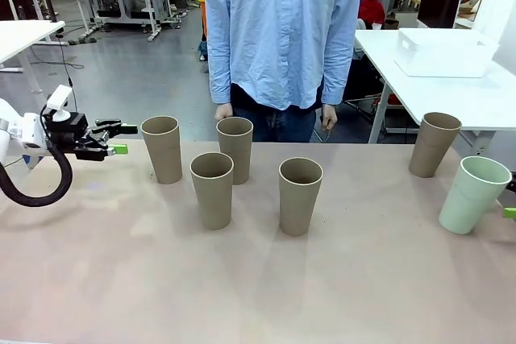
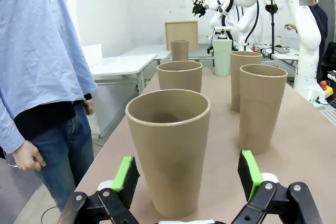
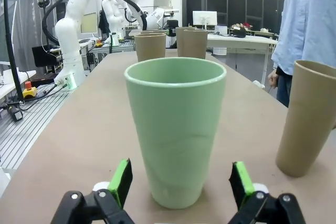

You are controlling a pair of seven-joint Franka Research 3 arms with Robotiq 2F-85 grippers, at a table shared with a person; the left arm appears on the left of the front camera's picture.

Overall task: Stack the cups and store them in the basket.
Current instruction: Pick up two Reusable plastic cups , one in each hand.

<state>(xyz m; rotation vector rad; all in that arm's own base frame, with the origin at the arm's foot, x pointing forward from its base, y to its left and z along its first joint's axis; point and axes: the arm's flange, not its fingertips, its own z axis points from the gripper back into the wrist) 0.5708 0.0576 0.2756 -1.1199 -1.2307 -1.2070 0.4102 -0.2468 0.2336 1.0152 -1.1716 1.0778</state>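
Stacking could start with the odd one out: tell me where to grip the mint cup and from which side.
Pinch the mint cup across its wall around mid-height, coming in level from the table's right end, where the open right gripper faces it. It stands upright, round and widening upward, so a side grip should hold; the nearest brown cup stands clear.

Left arm (image 1: 16, 130) comes in from the left edge, wrist held low, forearm near level. The left gripper (image 1: 121, 138) points sideways toward the right, fingers level, jaws spread wide. In the wrist view its green pads (image 2: 126, 174) stand well apart. The right gripper (image 3: 181, 181) is level too, jaws spread wide, nothing clamped. One pad tip (image 1: 509, 213) shows at the front view's right edge.
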